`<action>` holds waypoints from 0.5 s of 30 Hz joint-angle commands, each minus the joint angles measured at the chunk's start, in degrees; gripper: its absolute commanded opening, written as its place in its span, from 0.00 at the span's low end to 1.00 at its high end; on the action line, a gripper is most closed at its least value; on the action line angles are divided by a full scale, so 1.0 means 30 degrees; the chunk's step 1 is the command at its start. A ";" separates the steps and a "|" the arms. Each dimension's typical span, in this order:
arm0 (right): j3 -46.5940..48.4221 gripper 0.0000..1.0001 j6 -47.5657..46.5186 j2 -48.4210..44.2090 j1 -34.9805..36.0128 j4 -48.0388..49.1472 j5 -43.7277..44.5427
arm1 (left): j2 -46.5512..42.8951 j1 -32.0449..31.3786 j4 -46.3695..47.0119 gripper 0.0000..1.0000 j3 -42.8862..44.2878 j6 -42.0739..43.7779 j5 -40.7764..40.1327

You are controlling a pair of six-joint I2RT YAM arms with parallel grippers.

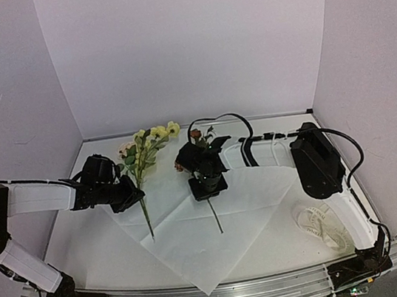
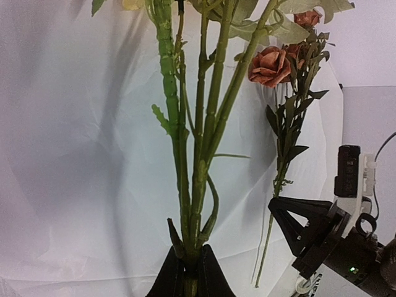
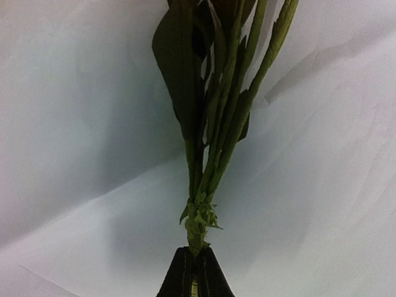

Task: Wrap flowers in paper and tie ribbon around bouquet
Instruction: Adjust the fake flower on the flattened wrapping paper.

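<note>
The paper lies spread flat on the table as a broad white sheet turned cornerwise, with one corner pointing to the near edge between the two arm bases. The flowers are in two parts, both over the far half of the sheet. The left hand reaches in from the left, and its fingers are pressed together on the stems of the yellow flower bunch. The left wrist view shows those fingers clamped on several thick green stems with no gap between them. The yellow blossoms point to the far side, past the edge of the paper, and one thin stem trails toward the near side across the sheet. To the right of it, near the middle of the table, the right hand is closed tight on the rose sprig. In the right wrist view its fingers pinch a knot of slim green stems and dark leaves just above the paper. The reddish-pink rose heads point far, and the stem end runs near. The two bunches lie roughly parallel, close but apart. The ribbon sits in a loose off-white heap on the bare table at the near right, beside the right arm and just off the paper.
</note>
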 commanded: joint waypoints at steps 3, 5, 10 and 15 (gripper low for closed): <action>0.1246 0.00 0.0892 -0.2327 -0.0169 0.0205 0.2170 | -0.0758 0.0050 0.1003 0.00 0.0142 0.0142 -0.0340; 0.1878 0.00 0.1099 -0.1934 -0.0451 0.0218 0.2278 | -0.0838 0.0050 0.0952 0.00 0.0175 0.0194 -0.0354; 0.3038 0.00 0.1657 -0.0868 -0.1389 0.0565 0.1706 | -0.1057 0.0044 0.0539 0.00 0.0442 0.0481 -0.0479; 0.4349 0.00 0.1830 0.0398 -0.2087 0.0935 0.1192 | -0.1043 0.0043 0.0412 0.00 0.0808 0.0684 -0.0382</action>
